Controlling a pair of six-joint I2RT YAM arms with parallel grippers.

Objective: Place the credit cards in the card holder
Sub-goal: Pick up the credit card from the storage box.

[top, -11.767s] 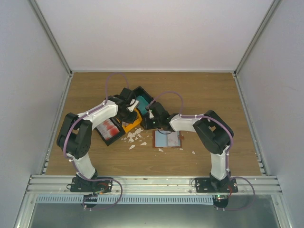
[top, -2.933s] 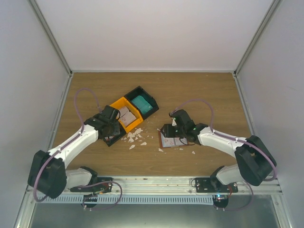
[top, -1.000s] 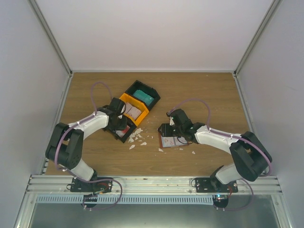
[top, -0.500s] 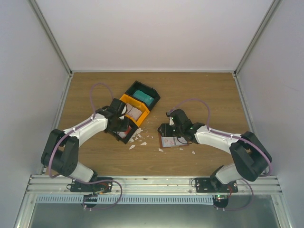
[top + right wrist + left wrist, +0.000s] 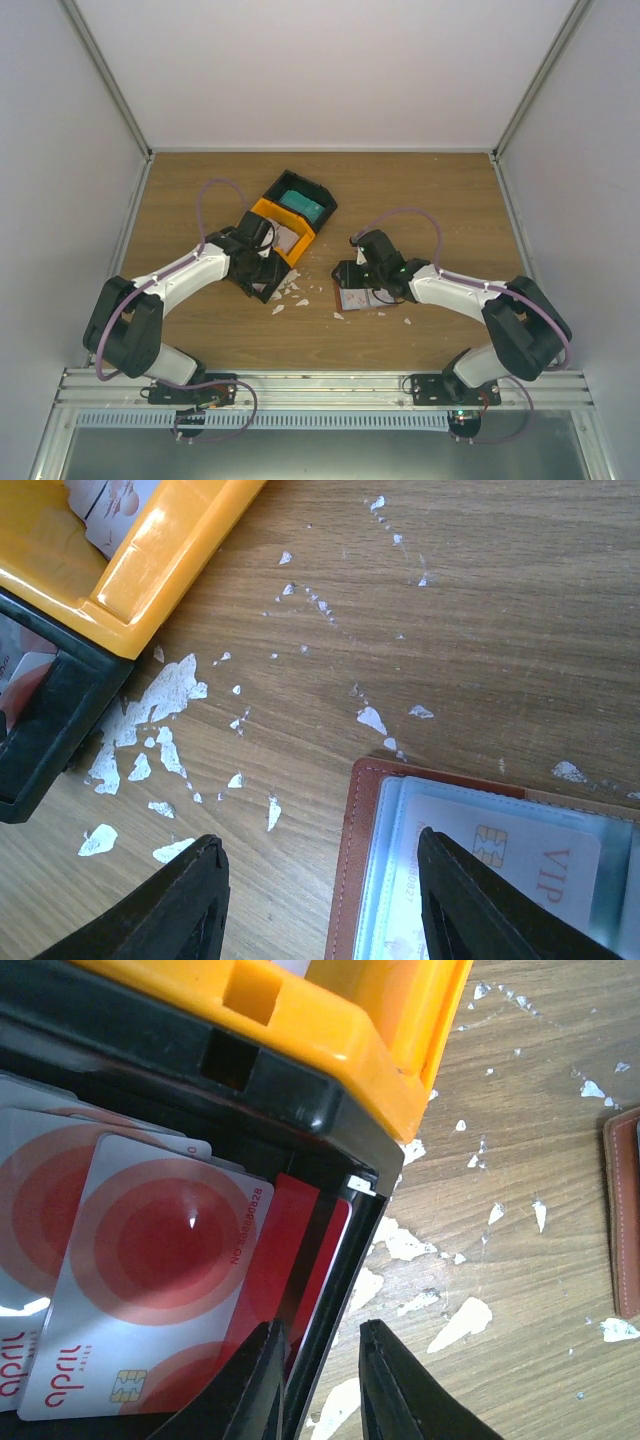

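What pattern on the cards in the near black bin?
White with red concentric circles on the cards in the black bin; clearest in the left wrist view.

Wooden table [image 5: 450, 200], row of black and orange bins [image 5: 265, 210], open card holder [image 5: 365, 300], white scraps [image 5: 278, 309] between them.

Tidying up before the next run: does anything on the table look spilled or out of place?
Yes. Small white scraps lie scattered on the wooden table between the black bin and the open card holder, like flaked debris. That bin also sits diagonally, not square to the table edge.
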